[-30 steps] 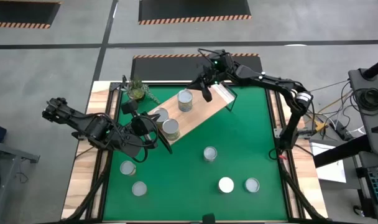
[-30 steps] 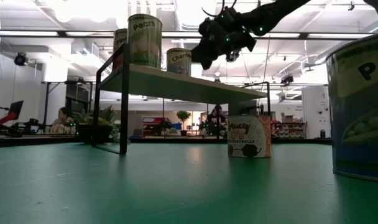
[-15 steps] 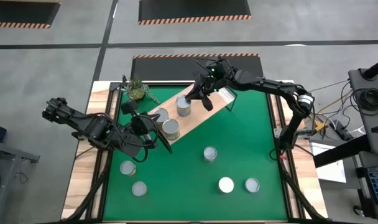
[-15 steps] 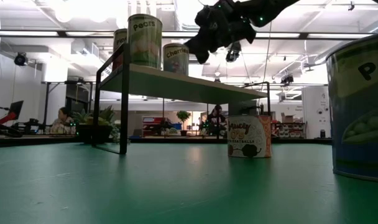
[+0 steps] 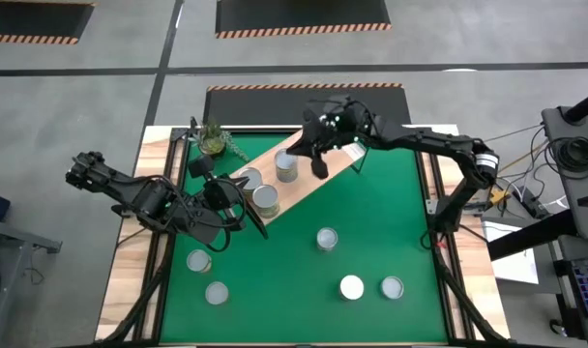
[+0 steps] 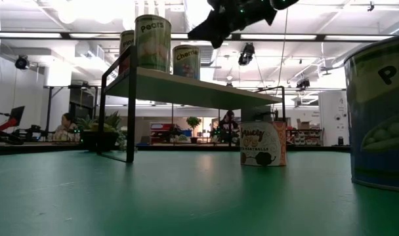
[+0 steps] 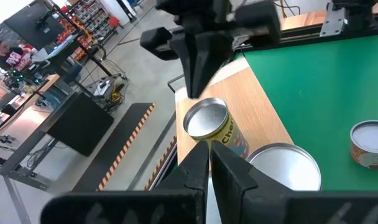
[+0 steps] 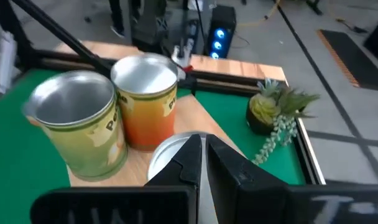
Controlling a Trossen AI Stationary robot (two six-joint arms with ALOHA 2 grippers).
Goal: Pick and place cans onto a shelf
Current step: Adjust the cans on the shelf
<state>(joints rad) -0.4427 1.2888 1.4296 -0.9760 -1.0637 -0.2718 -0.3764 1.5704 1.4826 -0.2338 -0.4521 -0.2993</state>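
The right arm reaches in from the table's right edge, bent at the elbow and stretched out over the far end of the light-wood shelf board on its thin black frame (image 5: 313,174); its right gripper (image 5: 316,159) hangs just above and beside the nearest tin, fingers pressed together and holding nothing. From table height that gripper (image 6: 216,29) shows dark above the shelf (image 6: 199,88), clear of the can tops. The left arm is held raised at the table's left side, folded toward the shelf's near end — its left gripper (image 5: 258,224) points at the cans there, fingers likewise closed on nothing. Three short cylindrical tins with shiny silver tops stand upright on the shelf: one alone near the middle (image 5: 286,164), labelled with a word starting "Cher", and two touching side by side at the left end (image 5: 248,180) (image 5: 265,199), one yellowish-green, one orange. Five more tins sit on the green table mat (image 5: 371,222) — one just right of centre (image 5: 327,238), two near the front right (image 5: 351,287) (image 5: 392,287), two at the front left (image 5: 198,260) (image 5: 216,292). A small green potted plant (image 5: 213,140) stands at the far left corner.
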